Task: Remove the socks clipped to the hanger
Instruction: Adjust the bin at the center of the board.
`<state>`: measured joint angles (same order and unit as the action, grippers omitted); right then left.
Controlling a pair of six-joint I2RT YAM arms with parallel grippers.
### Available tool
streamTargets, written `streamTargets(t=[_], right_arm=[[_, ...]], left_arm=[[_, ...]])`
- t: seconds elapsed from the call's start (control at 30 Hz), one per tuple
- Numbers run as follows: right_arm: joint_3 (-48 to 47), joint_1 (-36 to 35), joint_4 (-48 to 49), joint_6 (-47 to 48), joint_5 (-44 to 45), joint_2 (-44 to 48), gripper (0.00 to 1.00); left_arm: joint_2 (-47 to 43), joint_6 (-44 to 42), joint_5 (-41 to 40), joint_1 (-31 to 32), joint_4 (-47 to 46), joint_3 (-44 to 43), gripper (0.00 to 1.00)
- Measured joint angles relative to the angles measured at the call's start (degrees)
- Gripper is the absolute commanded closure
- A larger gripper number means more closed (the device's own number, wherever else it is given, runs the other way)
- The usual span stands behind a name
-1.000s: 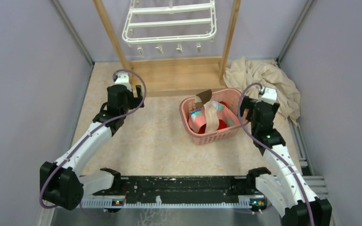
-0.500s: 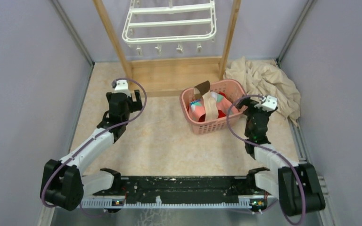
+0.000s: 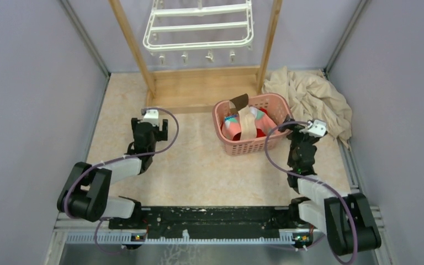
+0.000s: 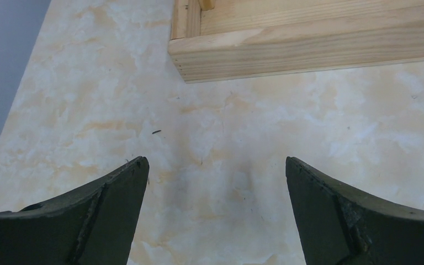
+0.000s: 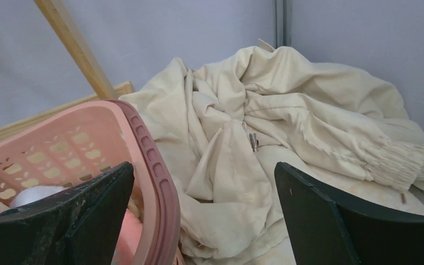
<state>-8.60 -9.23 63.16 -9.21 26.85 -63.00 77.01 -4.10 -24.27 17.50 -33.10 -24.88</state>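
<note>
L claw [image 4: 215, 161] spread, nothing held, R claw [image 5: 203, 167] spread beside pink basket [image 5: 150, 144] w/ socks [image 3: 244, 125]

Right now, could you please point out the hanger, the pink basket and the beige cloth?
hanger [image 3: 199, 26], top external view, middle white bar.
pink basket [image 3: 252, 146], top external view, near lattice wall.
beige cloth [image 5: 287, 110], right wrist view, central fold.

The left arm [image 3: 122, 167] and right arm [image 3: 316, 190] have white links and black joints, each looped by a purple cable [image 3: 175, 131]. Their claw fingers [image 4: 96, 212] are dull black, tapered wedges.
</note>
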Motion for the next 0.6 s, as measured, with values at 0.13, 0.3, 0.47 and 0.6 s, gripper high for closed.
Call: streamTargets(t=[0.13,0.3,0.47,0.6], right_arm=[[0.22,0.0,-8.96,2.58,-0.28,8.76,0.01],[-3.56,0.17,-17.29,6.23,1.95,17.22,0.01],[-6.19,1.77,-21.38,6.6,2.73,20.06,0.01],[-6.1,2.75,-23.06,8.22,5.51,18.45,0.01]], left_arm=[[2.27,-2.43,1.07,-0.63,-6.8,2.54,0.01],[5.05,-3.72,1.79,-1.01,-11.13,2.86,0.01],[7.06,-4.44,4.04,-2.47,-15.89,3.43,0.01],[8.55,-5.31,7.52,-4.55,-21.79,6.03,0.01]])
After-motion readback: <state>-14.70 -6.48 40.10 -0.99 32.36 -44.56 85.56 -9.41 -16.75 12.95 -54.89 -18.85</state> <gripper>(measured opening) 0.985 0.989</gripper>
